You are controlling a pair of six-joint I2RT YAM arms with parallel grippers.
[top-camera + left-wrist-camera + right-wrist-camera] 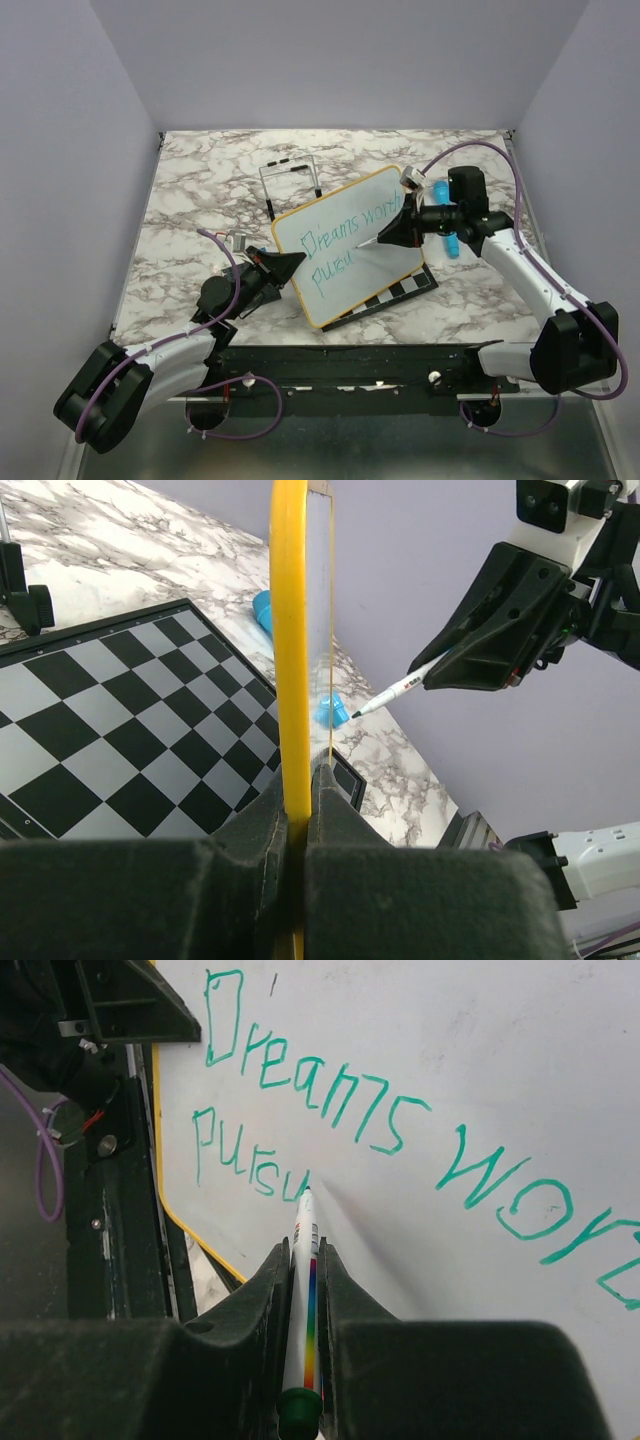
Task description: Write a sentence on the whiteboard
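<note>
The whiteboard (350, 245) with its yellow frame stands tilted over the chessboard (395, 292). My left gripper (292, 262) is shut on the whiteboard's left edge; in the left wrist view the yellow frame (290, 660) runs up from between the jaws. My right gripper (305, 1260) is shut on a white marker (303, 1290) with a rainbow stripe and green end. Its tip touches the board right after the teal letters "pursu" (250, 1165). Above them the sentence (400, 1120) reads "Dreams wor", continuing out of the right wrist view. The top view shows "Dreams worth" (350, 228).
A black wire stand (290, 185) stands behind the whiteboard. A blue object (447, 225) lies by the right arm, and blue pieces (330, 710) show beyond the board in the left wrist view. The chessboard (120, 720) lies under the board.
</note>
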